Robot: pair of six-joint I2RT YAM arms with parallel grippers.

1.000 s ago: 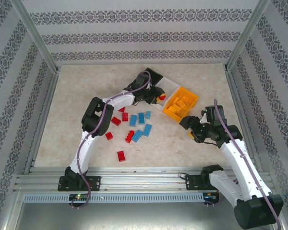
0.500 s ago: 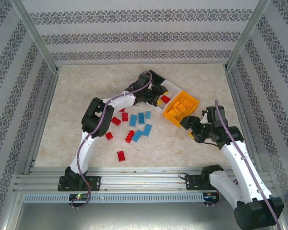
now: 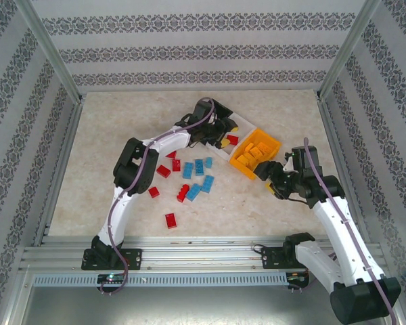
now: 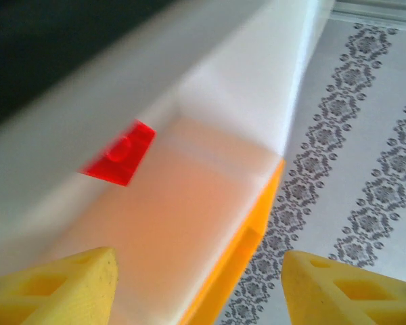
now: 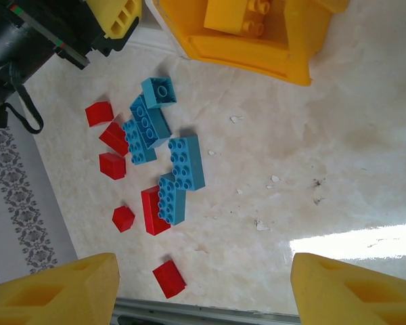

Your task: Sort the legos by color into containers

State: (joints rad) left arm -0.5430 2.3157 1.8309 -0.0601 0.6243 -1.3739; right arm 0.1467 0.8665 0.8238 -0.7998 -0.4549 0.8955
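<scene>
Left gripper point(image 4: 206, 288) hovers over the white bin point(image 4: 210, 203), yellow fingers spread wide and nothing between them. In that bin I see one red brick point(image 4: 118, 154): small, glossy, one stud showing, blurred in the wrist view, lying close to the wall on the orange bin's side.

Next along the row, the orange bin point(image 3: 276, 143) holds a heap of orange bricks point(image 3: 254, 150).

Right gripper point(image 3: 269, 173) sits just beside that bin's near corner, well above the table point(image 5: 311, 169). Its fingers are apart too, and empty.

Under its wrist camera, the blue bricks point(image 5: 149, 122) lie in a loose cluster on the table, several touching, studs up. The red bricks point(image 5: 113, 137) are scattered around them, mostly on the far side from the bins, one well apart near the front rail.
</scene>
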